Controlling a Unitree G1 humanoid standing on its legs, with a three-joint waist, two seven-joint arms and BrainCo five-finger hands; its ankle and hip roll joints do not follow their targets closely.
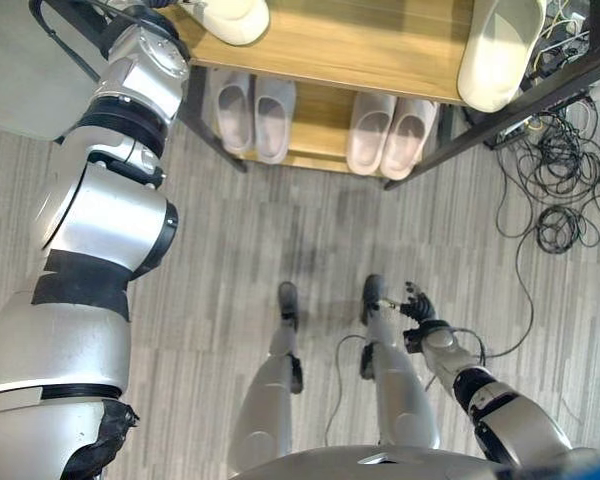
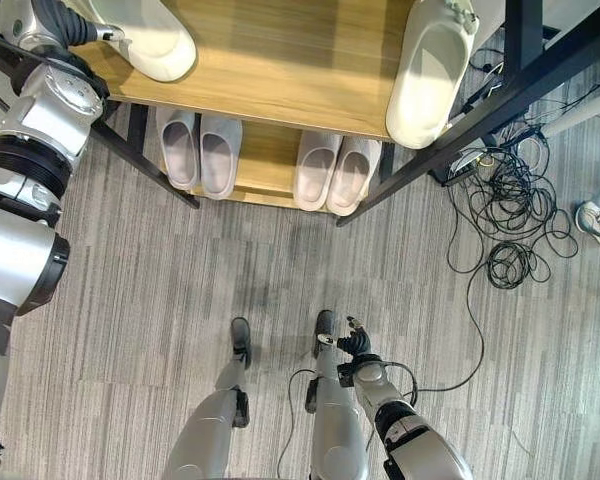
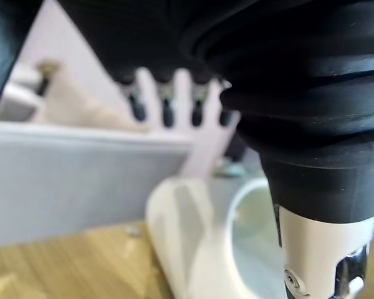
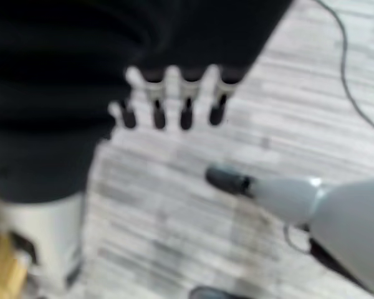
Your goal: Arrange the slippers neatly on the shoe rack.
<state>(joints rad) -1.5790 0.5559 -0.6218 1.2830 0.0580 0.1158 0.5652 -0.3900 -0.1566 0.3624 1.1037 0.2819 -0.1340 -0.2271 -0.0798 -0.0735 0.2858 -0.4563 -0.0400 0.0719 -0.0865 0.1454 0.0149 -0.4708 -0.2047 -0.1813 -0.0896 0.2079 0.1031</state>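
Observation:
A wooden shoe rack [image 1: 360, 45] with a black frame stands ahead. On its top shelf a cream slipper [image 1: 235, 18] lies at the left and another cream slipper [image 1: 500, 50] at the right. My left hand [image 2: 60, 20] is raised beside the left one; in the left wrist view its fingers [image 3: 165, 103] stretch straight out above that slipper [image 3: 199, 243], open. The lower shelf holds two pale pink pairs [image 1: 255, 115] [image 1: 390, 135], side by side. My right hand [image 1: 417, 305] hangs low over the floor, fingers relaxed and holding nothing.
Black cables [image 1: 555, 180] lie tangled on the grey plank floor at the rack's right end. A sneaker [image 2: 598, 222] lies further right. The rack's black diagonal legs [image 1: 215, 140] reach out onto the floor.

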